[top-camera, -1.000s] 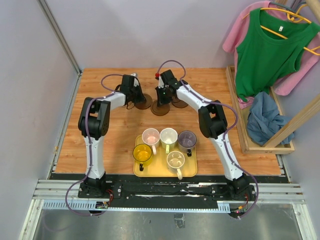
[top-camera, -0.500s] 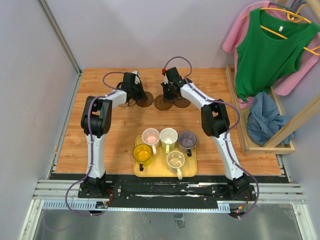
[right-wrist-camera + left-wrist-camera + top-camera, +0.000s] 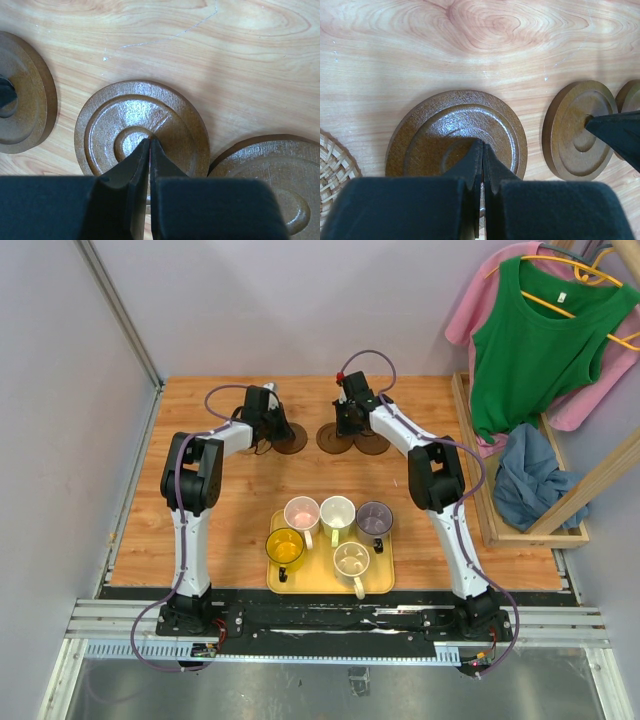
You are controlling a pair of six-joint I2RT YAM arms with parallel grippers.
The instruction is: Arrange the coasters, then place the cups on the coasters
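The left gripper [image 3: 482,150] is clenched empty, tips set on the left brown coaster [image 3: 432,132]; the right gripper [image 3: 149,145], likewise clenched, is set on the middle brown coaster [image 3: 172,117].

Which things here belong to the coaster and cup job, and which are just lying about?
Job: brown coasters, woven coaster, five cups.
Lying about: yellow tray, green tank top, pink garment, blue cloth, wooden rack.
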